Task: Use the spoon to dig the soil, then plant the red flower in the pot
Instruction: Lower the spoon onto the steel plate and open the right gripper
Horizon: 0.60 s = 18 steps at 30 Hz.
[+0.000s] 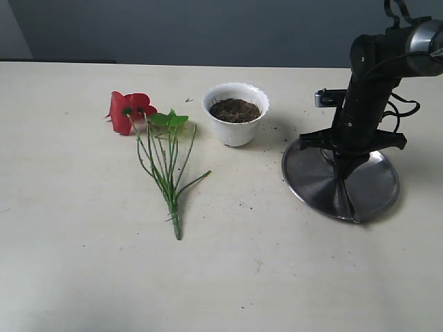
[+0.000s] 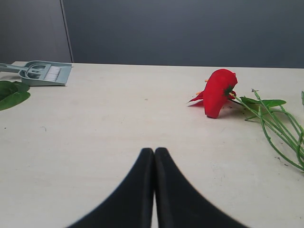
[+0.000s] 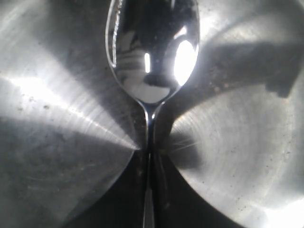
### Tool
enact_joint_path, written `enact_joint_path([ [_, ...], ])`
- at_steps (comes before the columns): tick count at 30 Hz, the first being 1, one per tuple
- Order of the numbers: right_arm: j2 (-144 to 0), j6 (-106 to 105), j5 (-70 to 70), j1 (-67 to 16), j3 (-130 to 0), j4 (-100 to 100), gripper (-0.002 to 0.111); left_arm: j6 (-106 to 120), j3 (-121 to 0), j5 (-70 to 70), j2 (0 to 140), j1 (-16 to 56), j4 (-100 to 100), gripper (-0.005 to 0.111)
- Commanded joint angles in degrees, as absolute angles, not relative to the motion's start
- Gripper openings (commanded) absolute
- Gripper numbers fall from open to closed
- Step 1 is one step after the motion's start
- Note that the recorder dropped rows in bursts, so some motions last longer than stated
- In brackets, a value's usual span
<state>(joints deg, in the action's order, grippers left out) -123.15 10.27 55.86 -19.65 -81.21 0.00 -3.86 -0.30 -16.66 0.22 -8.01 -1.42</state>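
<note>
The right tool (image 1: 344,176) stands over the round steel plate (image 1: 311,176) by the counter's right edge, its fingers pinched nearly closed on the spoon's (image 3: 152,52) thin handle. The spoon's long axis runs in line with them, bowl out ahead. From there the white scalloped pot (image 1: 235,136) of soil (image 1: 235,110) lies toward the left edge, slightly farther back, nearer this arm. The red flower (image 1: 129,111) lies beyond the pot, stems pointing toward the near edge. The left tool (image 2: 154,154) is closed and empty. No writing is legible.
</note>
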Motion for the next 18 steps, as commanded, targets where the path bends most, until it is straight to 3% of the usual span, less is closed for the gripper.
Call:
enact_joint_path([
  [1,-123.1,10.2,53.3,-19.3,-80.7,-0.8,-0.001,-3.9,0.0,-16.3,0.0,-7.9,-1.6,0.0],
  [5,-123.1,10.2,53.1,-19.3,-80.7,-0.8,0.003,-3.9,0.0,-16.3,0.0,-7.9,-1.6,0.0],
  [11,-123.1,10.2,52.9,-19.3,-80.7,-0.8,0.029,-3.9,0.0,-16.3,0.0,-7.9,-1.6,0.0],
  [18,-122.6,10.1,53.1,-19.3,-80.8,-0.8,0.03,-3.9,0.0,-16.3,0.0,-7.9,-1.6,0.0],
])
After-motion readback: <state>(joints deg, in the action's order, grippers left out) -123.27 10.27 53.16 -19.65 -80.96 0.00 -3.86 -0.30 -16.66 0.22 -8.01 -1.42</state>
